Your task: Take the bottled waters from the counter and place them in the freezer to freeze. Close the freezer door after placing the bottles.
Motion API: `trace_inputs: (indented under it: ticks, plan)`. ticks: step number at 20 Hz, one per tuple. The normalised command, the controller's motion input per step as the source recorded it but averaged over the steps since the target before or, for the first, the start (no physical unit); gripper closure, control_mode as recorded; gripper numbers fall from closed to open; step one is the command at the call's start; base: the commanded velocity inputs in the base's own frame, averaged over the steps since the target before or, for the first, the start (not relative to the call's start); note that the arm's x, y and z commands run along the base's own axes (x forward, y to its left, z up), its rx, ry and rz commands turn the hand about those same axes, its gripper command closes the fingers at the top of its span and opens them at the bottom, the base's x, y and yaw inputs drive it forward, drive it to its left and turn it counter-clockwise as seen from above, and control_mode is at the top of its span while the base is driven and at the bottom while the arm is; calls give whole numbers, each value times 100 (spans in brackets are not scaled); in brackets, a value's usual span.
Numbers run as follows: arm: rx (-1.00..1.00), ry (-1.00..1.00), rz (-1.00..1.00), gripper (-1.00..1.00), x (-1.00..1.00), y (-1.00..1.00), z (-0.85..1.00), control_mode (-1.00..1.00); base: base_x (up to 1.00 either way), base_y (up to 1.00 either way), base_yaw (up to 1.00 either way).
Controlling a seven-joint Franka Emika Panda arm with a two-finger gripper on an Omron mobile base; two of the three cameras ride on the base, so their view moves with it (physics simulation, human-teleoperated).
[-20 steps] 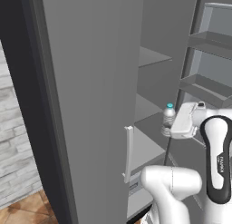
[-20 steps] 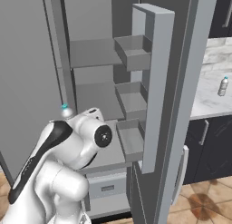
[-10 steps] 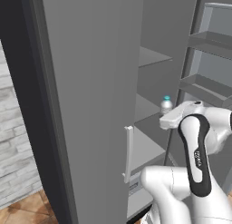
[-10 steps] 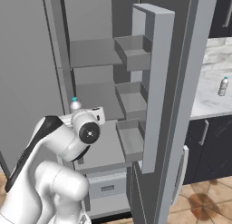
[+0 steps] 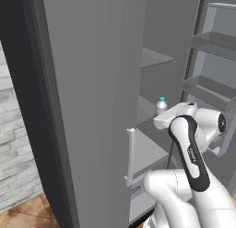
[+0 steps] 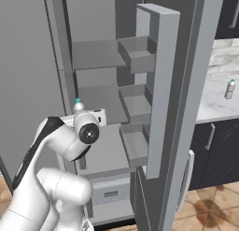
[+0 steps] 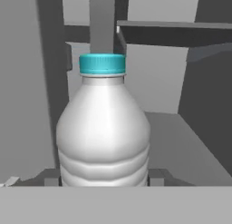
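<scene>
Bottle (image 7: 104, 128) number one is being carried into the open freezer (image 6: 98, 99), upright between the tool's (image 7: 104, 177) clenched tips, cap up, above a grey shelf. Next it probably wants lowering onto that shelf and letting go; the second bottle (image 6: 229, 89) waits on the worktop (image 6: 215, 104).

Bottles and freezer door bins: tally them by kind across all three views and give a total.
Clear ribbed plastic water bottles with teal caps: 2, one held in the jaws, one on the white marble counter.
Grey door bins on the open freezer door: 3, top, middle, bottom.
Total: 5
</scene>
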Motion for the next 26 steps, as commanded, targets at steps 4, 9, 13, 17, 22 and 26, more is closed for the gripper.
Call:
trace_inputs:
  ticks: [4, 9, 13, 17, 22, 26]
  plan:
    - [15, 1, 0, 100, 27, -41, 0, -100, 0, 0, 0]
    - [6, 0, 0, 100, 21, -20, -5, -100, 0, 0, 0]
    - [0, 0, 0, 100, 16, 0, -9, -100, 0, 0, 0]
    - [0, 0, 0, 100, 15, 0, -1, -100, 0, 0, 0]
    - [0, 0, 0, 100, 24, 0, -10, -100, 0, 0, 0]
    - [0, 0, 0, 100, 29, 0, -18, -100, 0, 0, 0]
